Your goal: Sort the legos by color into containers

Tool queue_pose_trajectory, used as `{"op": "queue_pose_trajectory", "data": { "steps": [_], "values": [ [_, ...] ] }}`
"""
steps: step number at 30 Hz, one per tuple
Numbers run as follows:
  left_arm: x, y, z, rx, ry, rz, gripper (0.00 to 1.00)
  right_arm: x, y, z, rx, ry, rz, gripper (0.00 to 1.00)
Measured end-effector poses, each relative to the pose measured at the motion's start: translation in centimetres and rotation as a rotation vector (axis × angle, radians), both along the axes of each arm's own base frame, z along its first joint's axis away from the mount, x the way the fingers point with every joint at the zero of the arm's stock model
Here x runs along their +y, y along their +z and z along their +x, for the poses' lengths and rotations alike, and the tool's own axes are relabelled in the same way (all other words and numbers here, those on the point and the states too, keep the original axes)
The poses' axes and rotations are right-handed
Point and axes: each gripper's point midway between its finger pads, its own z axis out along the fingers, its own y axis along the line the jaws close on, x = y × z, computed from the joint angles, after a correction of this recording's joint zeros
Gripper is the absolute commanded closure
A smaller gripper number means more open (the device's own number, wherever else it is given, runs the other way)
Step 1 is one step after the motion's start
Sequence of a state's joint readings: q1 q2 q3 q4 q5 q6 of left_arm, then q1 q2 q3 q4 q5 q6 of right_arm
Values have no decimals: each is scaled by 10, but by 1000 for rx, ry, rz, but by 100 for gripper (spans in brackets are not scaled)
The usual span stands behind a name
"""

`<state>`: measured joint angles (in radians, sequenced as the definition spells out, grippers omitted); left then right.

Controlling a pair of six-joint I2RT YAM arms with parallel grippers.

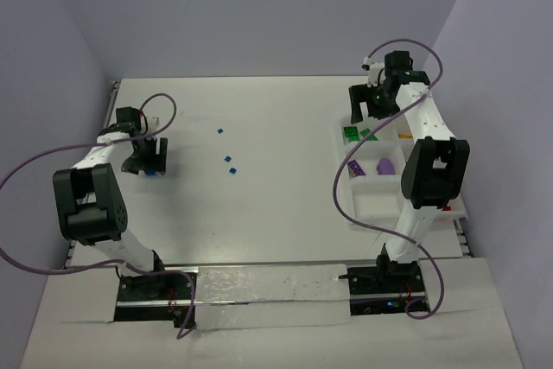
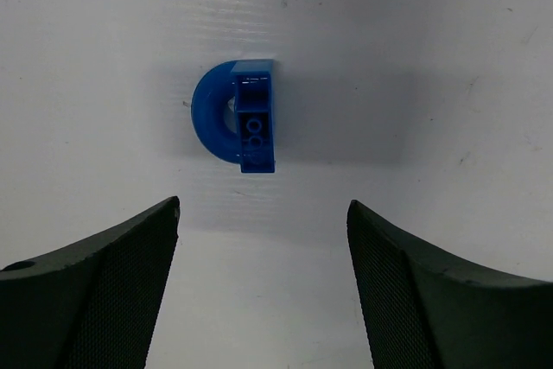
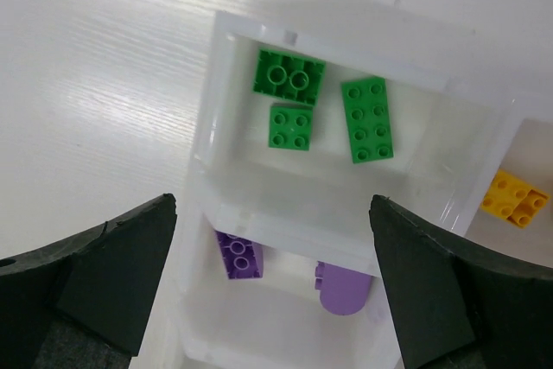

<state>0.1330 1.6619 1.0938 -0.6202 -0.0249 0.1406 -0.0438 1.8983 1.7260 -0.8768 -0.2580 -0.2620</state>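
Note:
My left gripper (image 1: 147,160) hangs open and empty at the far left, just above a blue arch-shaped lego (image 2: 238,116) that lies on the table a little beyond its fingertips (image 2: 164,222). It also shows in the top view (image 1: 152,171). Three small blue legos (image 1: 229,160) lie mid-table. My right gripper (image 1: 370,103) is open and empty above the white divided tray (image 1: 373,206). In the right wrist view the tray (image 3: 207,153) holds three green legos (image 3: 289,84) in one compartment, two purple legos (image 3: 239,255) in the nearer one, and a yellow-orange lego (image 3: 515,199) to the right.
Grey walls enclose the white table on three sides. Purple cables loop from both arms. The right arm's upper link (image 1: 429,170) hangs over the tray's right part.

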Motion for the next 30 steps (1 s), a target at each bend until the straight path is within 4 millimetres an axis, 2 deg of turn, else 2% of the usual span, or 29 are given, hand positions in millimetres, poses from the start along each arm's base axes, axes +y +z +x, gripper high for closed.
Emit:
{"op": "queue_pose_trajectory", "data": {
  "steps": [4,8,12,18,23,30],
  "values": [
    [3,-15,2,25,8,-8,20,11,23,3,-56,22,28,0],
    [6,-35,4,58,27,-33,24,19,29,0,-58,40,43,0],
    [6,-35,13,42,30,-49,32,23,28,-3,-44,48,51,0],
    [7,-35,31,16,28,-58,50,27,30,-5,-44,60,72,0],
    [7,-34,33,9,19,-58,63,33,37,-7,-57,79,102,0],
    [4,-34,34,4,7,-70,74,51,46,-10,-73,131,152,0]
  ]
}}
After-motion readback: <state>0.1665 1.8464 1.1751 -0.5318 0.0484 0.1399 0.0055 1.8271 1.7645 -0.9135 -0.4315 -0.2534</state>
